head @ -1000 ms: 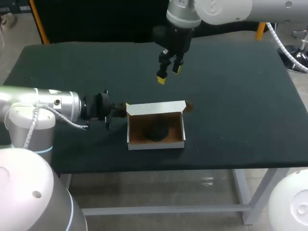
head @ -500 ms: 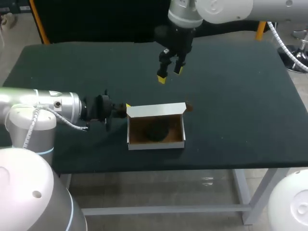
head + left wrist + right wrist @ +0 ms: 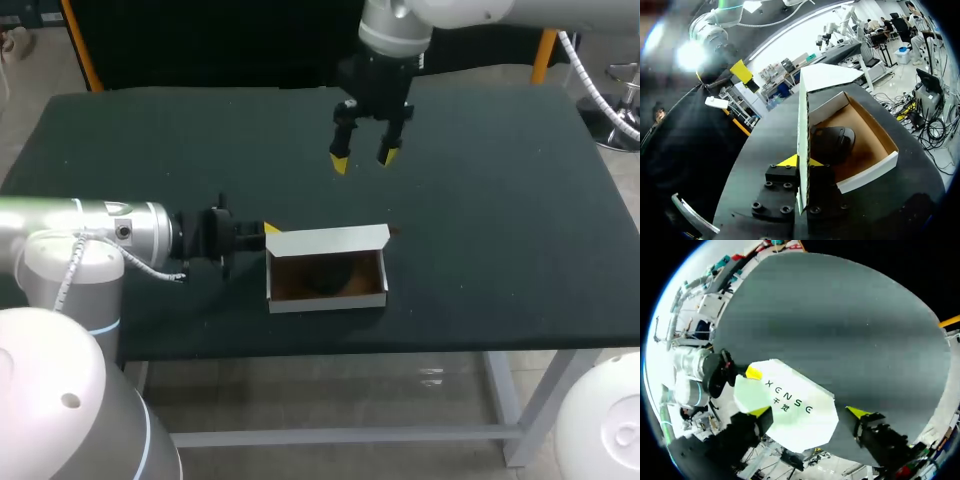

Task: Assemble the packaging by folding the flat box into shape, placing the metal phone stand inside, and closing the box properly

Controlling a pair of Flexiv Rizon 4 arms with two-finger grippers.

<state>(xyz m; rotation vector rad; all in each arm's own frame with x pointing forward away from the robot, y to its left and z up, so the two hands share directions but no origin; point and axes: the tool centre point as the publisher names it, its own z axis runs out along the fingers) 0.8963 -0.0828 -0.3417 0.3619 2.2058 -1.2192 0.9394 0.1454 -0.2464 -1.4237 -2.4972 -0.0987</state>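
Risk: lid (image 3: 328,240) springs back if I let go early | left gripper (image 3: 801,161) pinching lid's edge | right gripper (image 3: 362,158) spread wide, clear above box (image 3: 325,300), phone stand (image 3: 832,142) inside.

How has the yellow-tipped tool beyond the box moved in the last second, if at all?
Yes. The right tool has shifted slightly rightward relative to the white box, and its fingers are still spread wide.

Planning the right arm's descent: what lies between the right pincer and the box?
Nothing but bare table, as the head view shows: the right pincer hangs beyond the box, behind its upright lid.
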